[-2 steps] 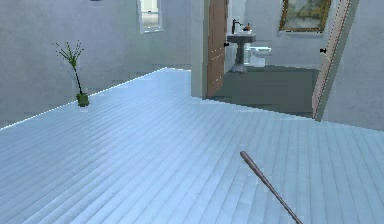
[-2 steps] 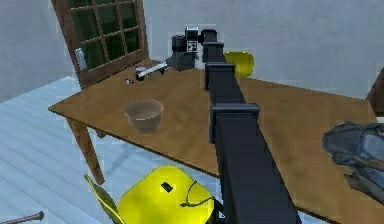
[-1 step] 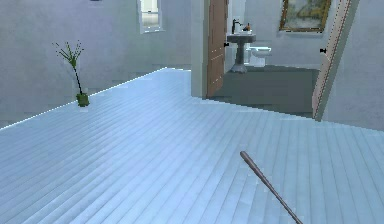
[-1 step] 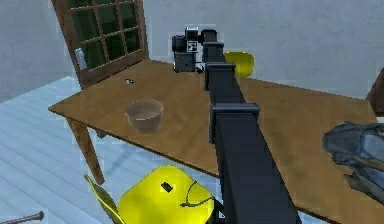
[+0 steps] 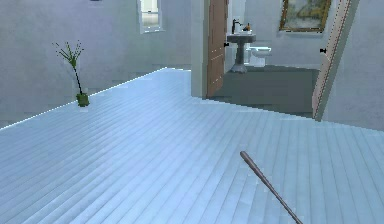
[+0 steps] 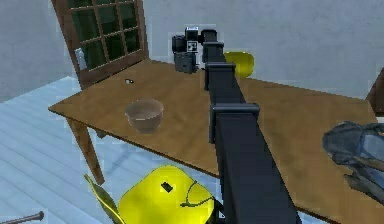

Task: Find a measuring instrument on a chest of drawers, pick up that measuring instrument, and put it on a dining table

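Arm side view: table (image 6: 300,125) edge, floor (image 6: 30,150)

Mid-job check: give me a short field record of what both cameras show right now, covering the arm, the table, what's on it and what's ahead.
surface: wooden table, arm side view
arm: reaches out across the table
gripper: near the table's far edge; cannot tell whether it holds anything
on table: bowl; dark crumpled bundle at the view's right
seats: near yellow chair; far yellow chair
ahead: plank floor, potted plant, doorway to a room with a sink
on floor: long thin stick
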{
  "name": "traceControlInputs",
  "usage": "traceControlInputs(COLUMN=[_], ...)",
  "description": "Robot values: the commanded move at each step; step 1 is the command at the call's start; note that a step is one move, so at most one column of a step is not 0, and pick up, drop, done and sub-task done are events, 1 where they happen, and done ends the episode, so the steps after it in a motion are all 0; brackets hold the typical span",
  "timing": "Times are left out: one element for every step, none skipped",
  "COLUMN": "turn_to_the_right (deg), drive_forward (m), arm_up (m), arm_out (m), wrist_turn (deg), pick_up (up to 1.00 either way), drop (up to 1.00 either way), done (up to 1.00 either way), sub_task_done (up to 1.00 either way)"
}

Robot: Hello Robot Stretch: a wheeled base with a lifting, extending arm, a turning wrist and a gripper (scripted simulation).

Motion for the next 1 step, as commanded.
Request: traceControlInputs(turn_to_the_right=[0.0], drive_forward=[0.00], arm_up=[-0.32], arm_out=[0.00], wrist_turn=[0.0], pick_up=[0.00], drop=[0.00], done=[0.00], sub_task_done=[0.00])
